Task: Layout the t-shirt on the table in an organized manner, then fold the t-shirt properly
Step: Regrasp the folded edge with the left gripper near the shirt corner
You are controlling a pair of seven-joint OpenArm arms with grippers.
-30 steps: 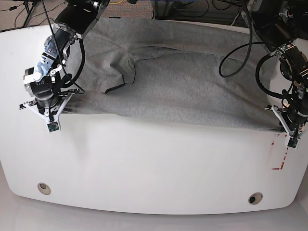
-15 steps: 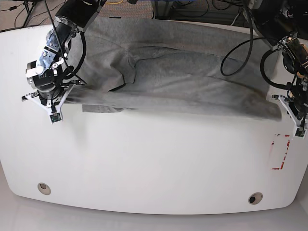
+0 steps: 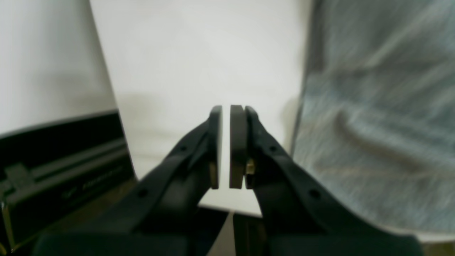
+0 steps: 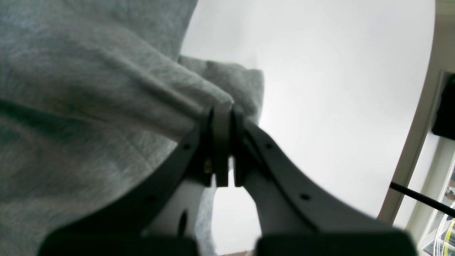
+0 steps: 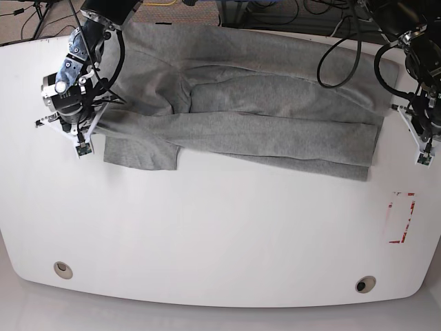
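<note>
- Left wrist view: the left gripper [image 3: 225, 147] has its jaws drawn almost together with only a thin slit of white between the pads, and we see no cloth in that slit. The light heather-grey cotton t-shirt [image 3: 376, 117] lies just to one side on the white smooth worktop [image 3: 199, 60], apart from the jaws. We judge the risk here to be an uneven layout: with this end of the garment free, any pull from the other arm would drag the cloth across the worktop unopposed and skew it.
- Right wrist view: the right gripper [image 4: 223, 149] is clamped on a bunched edge of the t-shirt [image 4: 81, 117], the fabric gathered into thick ridges running to the pads. We judge that several layers may be caught at once. Releasing such a bunch could leave a wad at that corner in place of a flat hem.
- Base view: the t-shirt [image 5: 275, 117] sits across the far half of the worktop [image 5: 220, 234], doubled lengthwise, one sleeve flat near the right gripper [image 5: 77, 134] and wrinkles across the middle. The left gripper [image 5: 422, 148] hangs just beyond the opposite end of the cloth. The far edge lies close to the worktop's rear rim, so a further pull that way could let cloth slide off. Folding over these wrinkles would lock them in. The red-outlined rectangle mark [image 5: 401, 218] and the two round grey grommet holes [image 5: 63, 269] are well apart from the garment.
</note>
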